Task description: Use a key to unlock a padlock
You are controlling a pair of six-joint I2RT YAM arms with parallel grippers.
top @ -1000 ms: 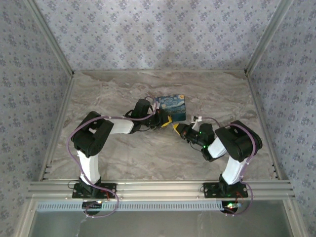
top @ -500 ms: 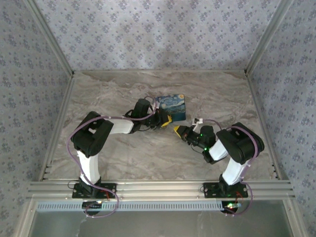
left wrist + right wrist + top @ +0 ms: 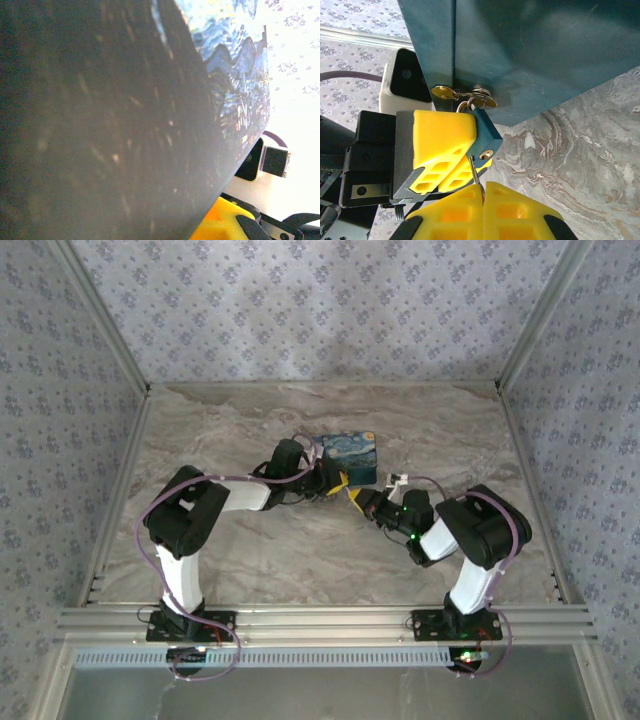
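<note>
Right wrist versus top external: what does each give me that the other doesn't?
Right wrist: the key pinched in the right tool, its tip close under the padlock, which hangs at the hasp of the box. Top external: the left arm and right arm whole, the table, the box's painted lid. Both: box, and left tool beside it.

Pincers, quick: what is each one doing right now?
Left pincer: closed, holding the padlock.
Right pincer: closed, holding the key, its tip at the padlock's base.
</note>
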